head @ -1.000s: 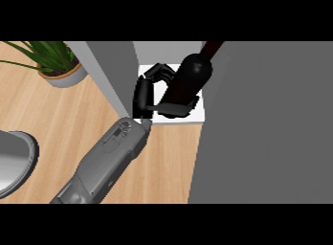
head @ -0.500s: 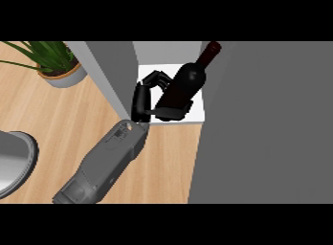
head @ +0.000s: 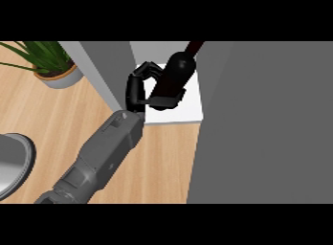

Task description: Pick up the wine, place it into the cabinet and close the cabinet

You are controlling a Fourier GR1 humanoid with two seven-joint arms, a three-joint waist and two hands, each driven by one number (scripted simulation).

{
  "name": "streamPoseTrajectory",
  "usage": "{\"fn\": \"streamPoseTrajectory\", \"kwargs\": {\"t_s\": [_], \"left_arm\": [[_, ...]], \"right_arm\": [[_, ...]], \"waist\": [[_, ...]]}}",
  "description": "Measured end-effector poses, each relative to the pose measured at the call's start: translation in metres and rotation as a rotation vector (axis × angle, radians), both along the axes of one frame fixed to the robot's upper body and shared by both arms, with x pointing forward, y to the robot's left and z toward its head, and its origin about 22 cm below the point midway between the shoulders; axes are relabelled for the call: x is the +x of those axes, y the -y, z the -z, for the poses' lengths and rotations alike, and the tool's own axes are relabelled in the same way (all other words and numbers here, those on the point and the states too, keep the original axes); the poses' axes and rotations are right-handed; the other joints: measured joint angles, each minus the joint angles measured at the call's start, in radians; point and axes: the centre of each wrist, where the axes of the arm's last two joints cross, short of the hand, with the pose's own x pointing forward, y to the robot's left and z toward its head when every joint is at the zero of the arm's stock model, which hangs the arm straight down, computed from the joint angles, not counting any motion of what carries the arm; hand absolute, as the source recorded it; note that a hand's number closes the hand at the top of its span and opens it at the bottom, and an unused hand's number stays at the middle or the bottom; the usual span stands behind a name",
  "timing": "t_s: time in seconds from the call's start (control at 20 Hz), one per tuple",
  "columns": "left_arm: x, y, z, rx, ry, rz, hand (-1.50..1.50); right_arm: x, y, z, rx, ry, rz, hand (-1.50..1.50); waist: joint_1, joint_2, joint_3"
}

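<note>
The dark wine bottle (head: 176, 79) is held in my left hand above the white shelf floor (head: 173, 117) inside the open grey cabinet (head: 102, 72), its neck leaning up and right. My left hand (head: 135, 91) is just left of the bottle, inside the cabinet opening. Its fingers (head: 145, 70) arch toward the bottle's far side with a strip of white shelf showing between palm and glass. The thumb (head: 166, 101) lies against the bottle's base. The right hand shows nowhere.
A wide grey cabinet panel (head: 268, 124) fills the right side, close beside the bottle. A potted plant (head: 53, 69) stands on the wooden floor (head: 49, 115) at the upper left. A grey rounded object (head: 3, 167) sits at the left edge.
The bottle has gone a little deeper into the cabinet and is held straighter. The fingers, tight on it before, are still curled around the glass.
</note>
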Motion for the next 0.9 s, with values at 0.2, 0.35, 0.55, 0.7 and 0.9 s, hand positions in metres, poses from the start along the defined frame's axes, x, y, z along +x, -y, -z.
{"fn": "streamPoseTrajectory", "kwargs": {"t_s": [0.2,0.35,0.55,0.7,0.9], "left_arm": [[0.009,-0.006,-0.002,-0.018,-0.018,-0.017,1.50],[0.012,-0.010,-0.001,-0.021,-0.023,-0.022,1.50],[0.018,-0.011,-0.005,-0.013,-0.026,-0.040,1.50],[0.024,-0.012,-0.011,0.042,-0.017,-0.089,1.50],[0.030,-0.016,-0.018,0.116,-0.029,-0.137,1.50]], "right_arm": [[0.001,0.000,0.004,0.005,-0.007,-0.009,-1.50],[0.001,0.000,0.004,0.008,-0.006,-0.014,-1.50],[0.002,-0.002,0.006,0.005,-0.002,-0.026,-1.50],[0.002,-0.001,0.006,0.004,0.002,-0.025,-1.50],[0.002,-0.002,0.004,-0.002,0.007,-0.034,-1.50]], "waist": [[-0.002,0.002,0.000],[-0.005,0.003,0.000],[-0.011,0.007,0.000],[-0.015,0.008,0.000],[-0.025,0.012,0.000]]}}
